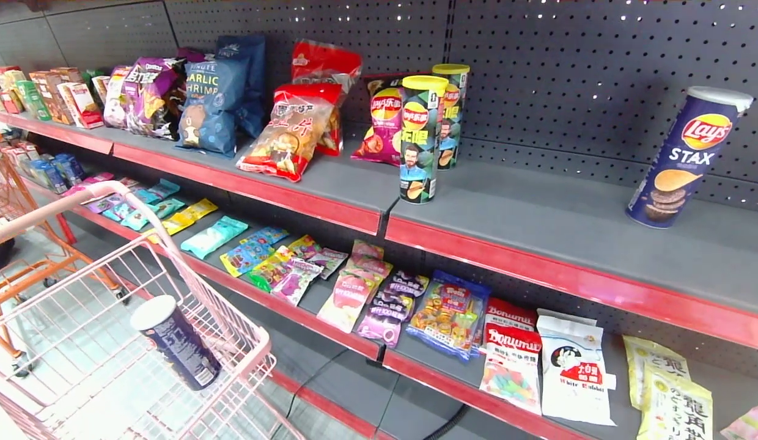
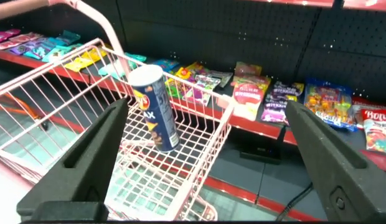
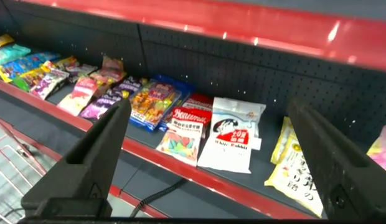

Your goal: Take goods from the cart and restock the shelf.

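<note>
Your pink wire shopping cart (image 1: 202,294) holds 1 item, a dark blue cylindrical chip can with a white lid (image 1: 175,342). It stands tilted, lid up, in the corner of the basket nearest the shelving, close against the wire wall. On the upper grey shelf with the red front edge (image 1: 538,235), a second blue chip can with a white lid (image 1: 684,162) stands alone toward the right. It is well apart from the 2 dark cans with yellow lids (image 1: 423,137), which stand 1 behind the other near the middle. Left of those, the red, purple and blue snack bags (image 1: 214,104) lean back toward the pegboard. The lower grey shelf (image 1: 330,332) carries flat candy packets laid in rows, among them a white pouch with a red label (image 3: 233,134). Your left gripper (image 2: 206,104) hangs above the cart, pointing level toward the shelving. In its wrist view the can in the cart shows beyond the gap, nearer 1 finger. Its 2 black fingers are spread wide, gripping nothing and touching nothing. Your right gripper (image 3: 208,104) sits low in front of the lower shelf, aimed at the packets around the white pouch. Its 2 fingers are just as widely parted and empty, clear of the shelf and the goods.
</note>
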